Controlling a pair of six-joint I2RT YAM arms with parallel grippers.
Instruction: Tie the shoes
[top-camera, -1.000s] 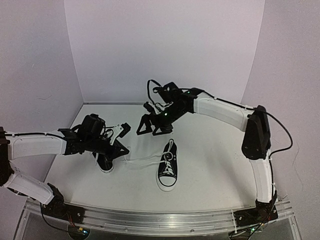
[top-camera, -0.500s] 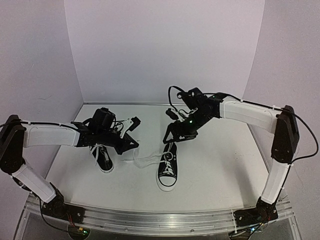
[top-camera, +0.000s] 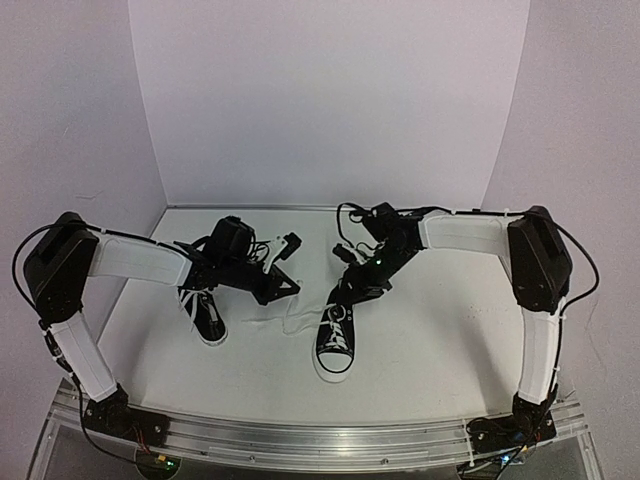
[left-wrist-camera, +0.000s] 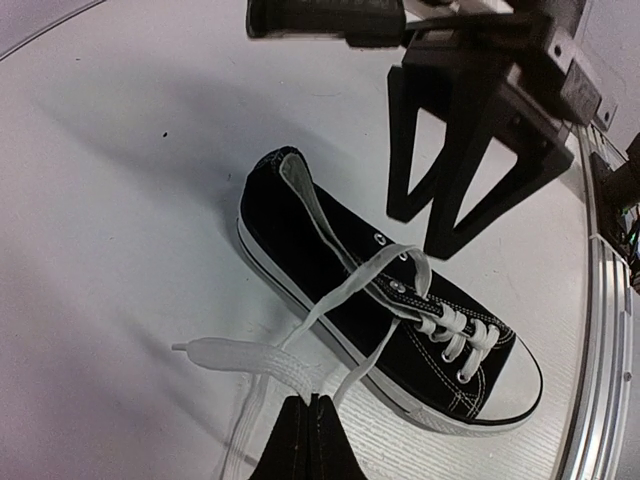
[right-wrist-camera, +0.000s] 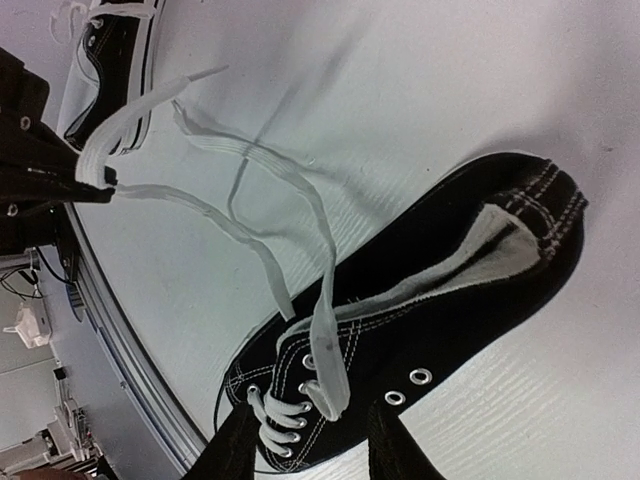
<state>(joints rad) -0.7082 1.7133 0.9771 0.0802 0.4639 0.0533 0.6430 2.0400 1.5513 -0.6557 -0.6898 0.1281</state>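
One of the shoes (top-camera: 335, 342), black with a white toe cap, lies mid-table with its toe towards me and its white lace (top-camera: 290, 322) loose to the left. My left gripper (top-camera: 292, 287) is shut on a flat lace end (left-wrist-camera: 250, 365), its tips (left-wrist-camera: 310, 400) just left of this shoe (left-wrist-camera: 390, 330). My right gripper (top-camera: 346, 290) hangs over the shoe's heel end. In its wrist view the fingers (right-wrist-camera: 240, 440) stand apart on either side of the eyelets and a lace strand (right-wrist-camera: 330, 380), pinching nothing. The other shoe (top-camera: 205, 316) lies under the left arm.
A metal rail (top-camera: 320, 440) runs along the near table edge, also visible in the left wrist view (left-wrist-camera: 600, 300). White walls close the back and both sides. The second shoe (right-wrist-camera: 115, 40) sits beyond the left gripper (right-wrist-camera: 40, 175) in the right wrist view.
The left gripper carried the lace end rightward, towards the middle shoe. The right gripper swung right, came down over that shoe's heel end, and its jaws narrowed.
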